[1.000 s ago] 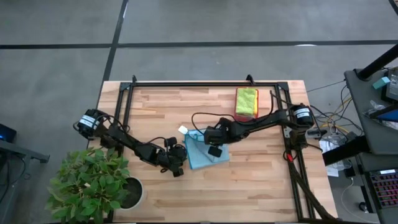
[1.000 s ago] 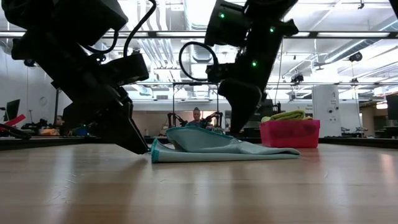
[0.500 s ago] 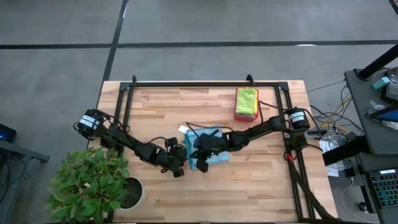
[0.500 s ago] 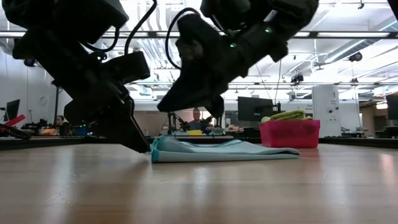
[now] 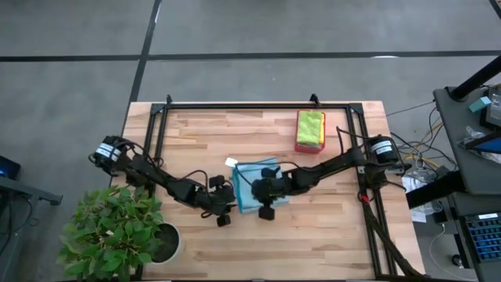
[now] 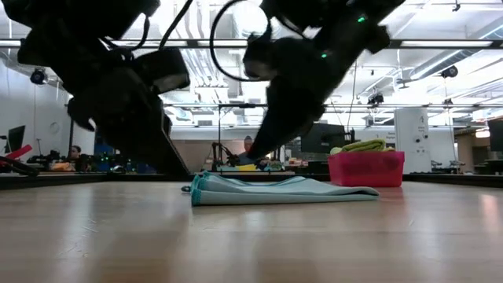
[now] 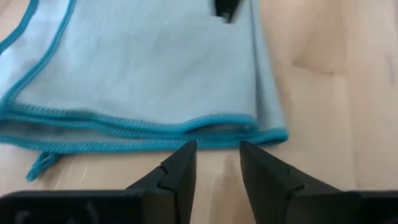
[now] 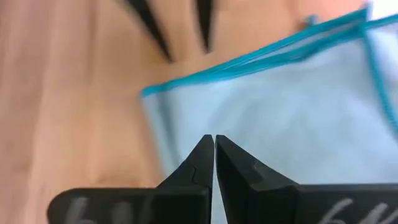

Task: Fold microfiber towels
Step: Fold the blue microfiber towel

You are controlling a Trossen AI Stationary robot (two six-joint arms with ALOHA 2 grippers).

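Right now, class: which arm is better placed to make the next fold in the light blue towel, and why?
Probably the left. The left gripper sits open just off the edge of the light blue towel, ready to pinch it. The right gripper is shut over the cloth, holding nothing, and would have to open first.

Under my matt black plastic fingers (image 7: 183, 171) lies a light blue, finely woven microfiber cloth (image 7: 143, 68) with a stitched teal hem, matt and soft, on the smooth pale wooden plank tabletop (image 7: 336, 93).
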